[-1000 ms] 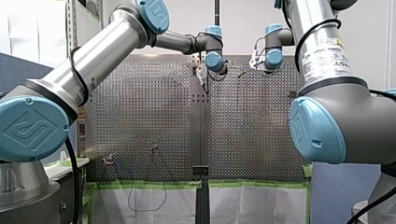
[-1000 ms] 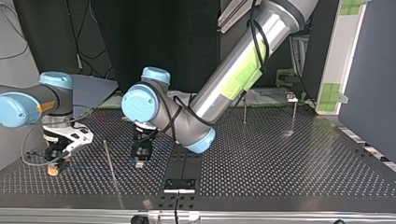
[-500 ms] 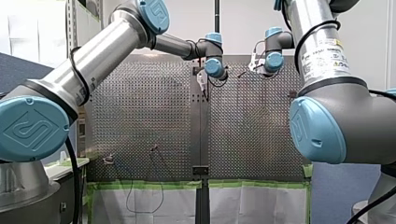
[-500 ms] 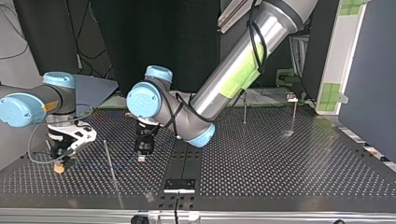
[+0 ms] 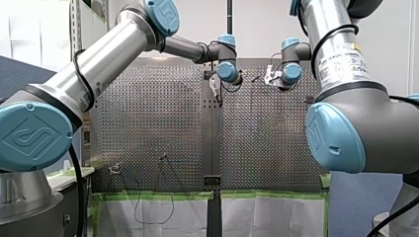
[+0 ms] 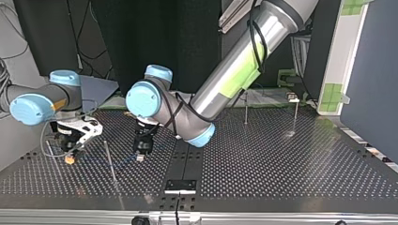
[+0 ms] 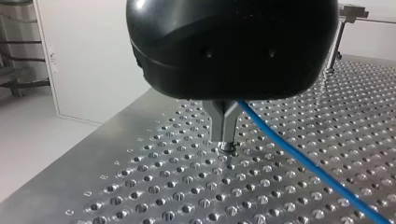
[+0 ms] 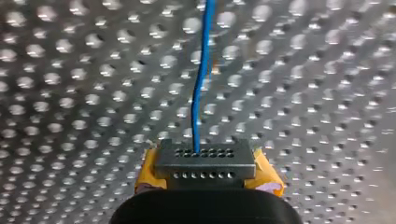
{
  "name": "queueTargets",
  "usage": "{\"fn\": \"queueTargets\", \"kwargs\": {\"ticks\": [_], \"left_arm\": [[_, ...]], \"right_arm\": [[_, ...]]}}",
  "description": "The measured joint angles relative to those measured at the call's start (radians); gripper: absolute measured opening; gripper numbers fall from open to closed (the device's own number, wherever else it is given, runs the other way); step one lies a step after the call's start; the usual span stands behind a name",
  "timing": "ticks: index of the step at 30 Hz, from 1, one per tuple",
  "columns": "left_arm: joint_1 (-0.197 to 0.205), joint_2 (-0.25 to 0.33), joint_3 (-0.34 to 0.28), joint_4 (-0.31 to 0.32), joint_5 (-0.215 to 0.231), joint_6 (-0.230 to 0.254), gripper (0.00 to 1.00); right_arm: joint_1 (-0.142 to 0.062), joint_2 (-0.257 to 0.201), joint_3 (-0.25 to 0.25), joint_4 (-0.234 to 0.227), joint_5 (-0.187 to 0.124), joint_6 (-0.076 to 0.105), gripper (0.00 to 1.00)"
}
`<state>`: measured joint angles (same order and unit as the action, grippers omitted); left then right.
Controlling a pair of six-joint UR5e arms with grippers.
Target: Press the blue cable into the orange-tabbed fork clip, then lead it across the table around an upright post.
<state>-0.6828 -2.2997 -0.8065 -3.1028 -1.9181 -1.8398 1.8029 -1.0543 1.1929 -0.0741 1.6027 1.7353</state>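
My right gripper [image 8: 205, 164] has its yellow pads [image 8: 148, 173] on either side of a grey block with holes, and the cable [image 8: 201, 88] runs straight ahead from between them over the table [image 8: 93, 93], while my left gripper [image 7: 225, 140] holds its metal fingers [image 7: 219, 122] together, seemingly pinching the same cable, which trails away beside them.

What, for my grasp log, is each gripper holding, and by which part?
Left gripper holds the cable between its shut fingers, right gripper a grey block with holes between its pads. How near an end cannot be told.
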Motion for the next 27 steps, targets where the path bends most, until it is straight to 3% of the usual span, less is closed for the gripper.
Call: {"fn": "queueTargets", "kwargs": {"ticks": [8,15,21,27], "left_arm": [[0.000,-0.008,0.004,-0.002,0.003,-0.013,0.00],[-0.019,-0.064,0.044,-0.012,-0.012,-0.015,0.00],[-0.025,-0.083,0.050,-0.001,-0.021,-0.025,0.00],[-0.026,-0.084,0.050,0.001,-0.029,-0.026,0.00]], "right_arm": [[0.003,0.005,0.041,-0.005,-0.002,-0.004,0.00],[0.005,0.010,0.071,-0.010,0.001,-0.014,0.00],[0.012,0.019,0.117,-0.053,0.002,-0.017,0.00],[0.025,0.057,0.143,-0.078,0.001,-0.030,0.00]]}}
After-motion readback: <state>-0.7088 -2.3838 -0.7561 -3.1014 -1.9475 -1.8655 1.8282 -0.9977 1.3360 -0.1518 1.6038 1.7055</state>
